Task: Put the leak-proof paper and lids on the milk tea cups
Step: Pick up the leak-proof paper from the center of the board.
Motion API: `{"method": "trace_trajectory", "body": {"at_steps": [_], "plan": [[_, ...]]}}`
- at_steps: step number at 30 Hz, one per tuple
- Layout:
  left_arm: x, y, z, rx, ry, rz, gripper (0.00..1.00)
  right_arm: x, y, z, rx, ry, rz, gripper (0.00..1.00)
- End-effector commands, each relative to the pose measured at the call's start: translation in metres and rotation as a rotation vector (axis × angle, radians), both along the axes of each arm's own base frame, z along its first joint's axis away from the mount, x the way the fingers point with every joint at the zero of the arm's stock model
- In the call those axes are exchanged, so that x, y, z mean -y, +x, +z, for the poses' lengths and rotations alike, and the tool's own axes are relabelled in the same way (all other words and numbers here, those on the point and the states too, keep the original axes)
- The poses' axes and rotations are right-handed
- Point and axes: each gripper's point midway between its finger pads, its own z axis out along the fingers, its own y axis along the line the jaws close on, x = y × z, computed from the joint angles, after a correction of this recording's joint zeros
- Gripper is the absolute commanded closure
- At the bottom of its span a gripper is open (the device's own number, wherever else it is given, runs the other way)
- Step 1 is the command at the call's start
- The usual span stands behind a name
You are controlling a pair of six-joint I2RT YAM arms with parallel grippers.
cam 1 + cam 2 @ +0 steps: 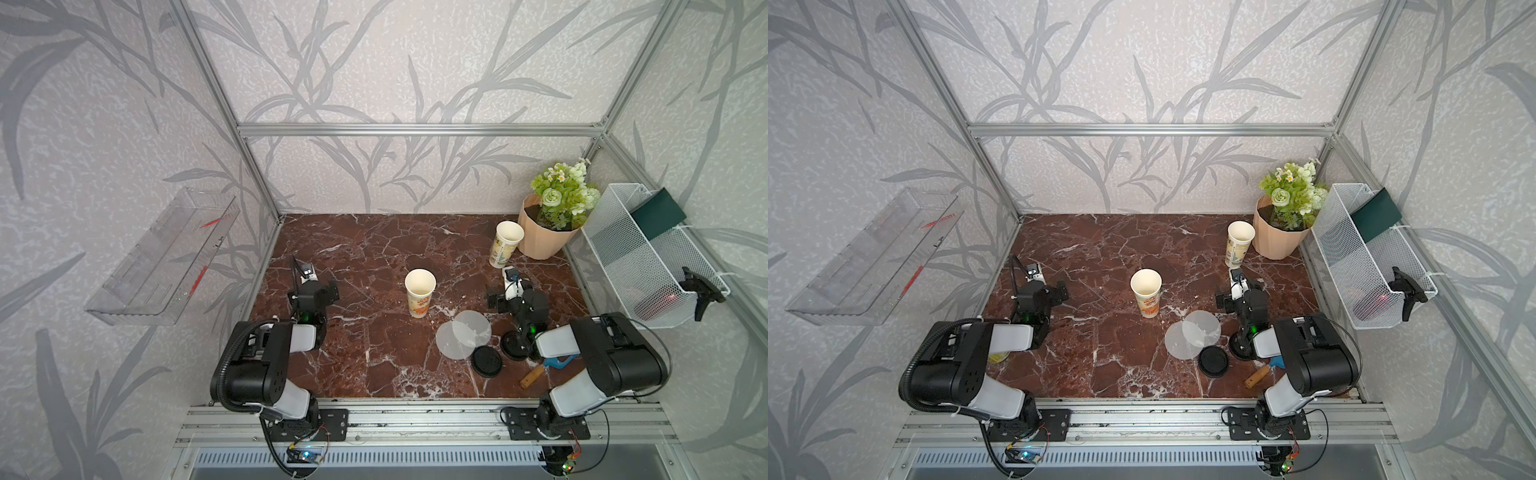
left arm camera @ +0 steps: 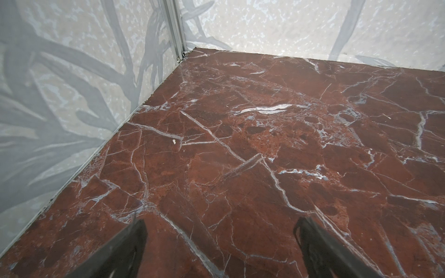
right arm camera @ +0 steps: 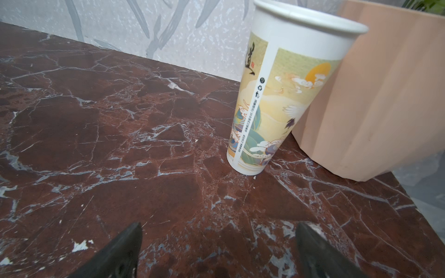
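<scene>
My left gripper (image 2: 220,222) has its fingers spread wide over bare table (image 2: 265,144), with nothing between them. My right gripper (image 3: 219,225) is spread just as wide and also holds nothing. I judge both are parked open because no pick has begun.

I place everything from the flower pot (image 1: 540,241). The right gripper hovers near the pot and faces the pot-side cup (image 3: 277,96). That cup stands upright just beside the pot, and I cannot tell whether its rim touches it. The middle cup (image 1: 419,293) stands upright well apart from the pot, toward the table's centre. The left gripper sits at the side of the table farthest from the pot.

Both cup mouths are open and uncovered, ready to take a cover. The 2 paper discs (image 1: 461,334) lie flat on the table, overlapping each other. They are farther from the pot than the pot-side cup, on the side nearer the arm bases. The 2 black lids (image 1: 487,360) lie just beyond them, 1 partly under my right arm. I judge this pile is staged within the right arm's reach.

The pot-side cup shows 1 large black brush character and a small red seal. A column of tiny print with recycling marks runs down its seam, too small to read. The middle cup's orange print is also unreadable.
</scene>
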Motion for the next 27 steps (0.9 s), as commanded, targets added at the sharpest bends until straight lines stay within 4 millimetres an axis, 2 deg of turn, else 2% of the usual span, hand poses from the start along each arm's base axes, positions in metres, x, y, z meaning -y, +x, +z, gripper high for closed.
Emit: {"method": "trace_trajectory", "body": {"at_steps": [1, 12, 14, 17, 20, 24, 26, 27], "plan": [[-0.004, 0.008, 0.013, 0.038, 0.026, 0.013, 0.01, -0.005, 0.007, 0.011, 0.041, 0.006, 0.016, 0.01], [-0.005, 0.008, 0.013, 0.037, 0.026, 0.014, 0.01, -0.005, 0.008, 0.011, 0.038, 0.005, 0.015, 0.01], [-0.004, 0.008, 0.013, 0.037, 0.026, 0.013, 0.01, 0.005, 0.016, 0.007, -0.010, 0.011, -0.055, 0.01], [0.000, 0.008, 0.019, 0.056, 0.034, -0.019, 0.01, 0.002, 0.009, 0.013, 0.043, 0.002, -0.034, 0.01], [0.007, 0.002, 0.041, 0.075, 0.045, -0.061, 0.01, 0.010, 0.003, 0.021, 0.087, -0.027, -0.115, 0.01], [0.004, -0.012, 0.080, 0.042, -0.101, 0.016, 0.01, -0.012, 0.001, 0.035, 0.077, -0.074, -0.016, 0.01], [0.007, -0.018, 0.096, 0.090, -0.231, 0.051, 0.01, -0.027, -0.002, 0.052, 0.079, -0.130, 0.022, 0.01], [0.007, -0.022, 0.100, 0.117, -0.324, 0.093, 0.01, -0.032, -0.004, 0.067, 0.095, -0.139, 0.019, 0.01]]}}
